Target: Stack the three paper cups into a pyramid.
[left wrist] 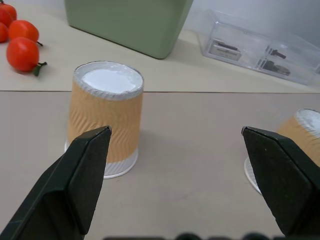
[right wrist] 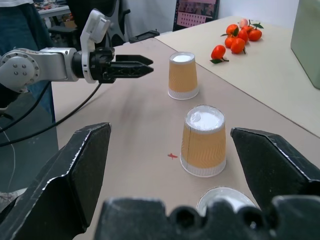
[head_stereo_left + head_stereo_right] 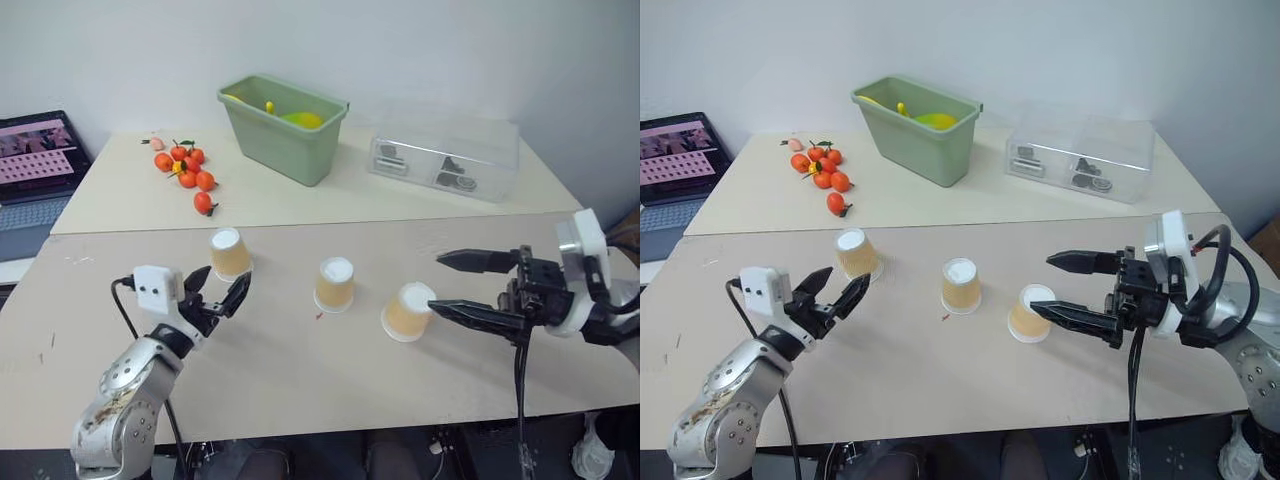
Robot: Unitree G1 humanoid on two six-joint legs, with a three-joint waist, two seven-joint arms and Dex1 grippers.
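Three small tapered paper cups with tan-orange ribbed sides and white bases sit in a loose row across the near beige table [image 3: 300,370], well apart from one another, none stacked. The left cup [image 3: 230,253] and the middle cup [image 3: 334,284] stand upside down, white flat base up and wide rim on the tabletop, long axis upright. The right cup [image 3: 408,311] is also base-up but leans, its axis tilted toward the right gripper.

The left gripper [image 3: 217,292] hovers just in front of the left cup with its two black fingers spread wide, holding nothing and pointing toward that cup. The right gripper [image 3: 455,284] points level toward the robot's left, fingers wide apart and empty; its lower finger tip is in the air well above the height of the right cup, not touching it.

On the far table are a green plastic bin [image 3: 285,125], a clear plastic box [image 3: 446,157] and a cluster of small orange-red fruits [image 3: 185,165].
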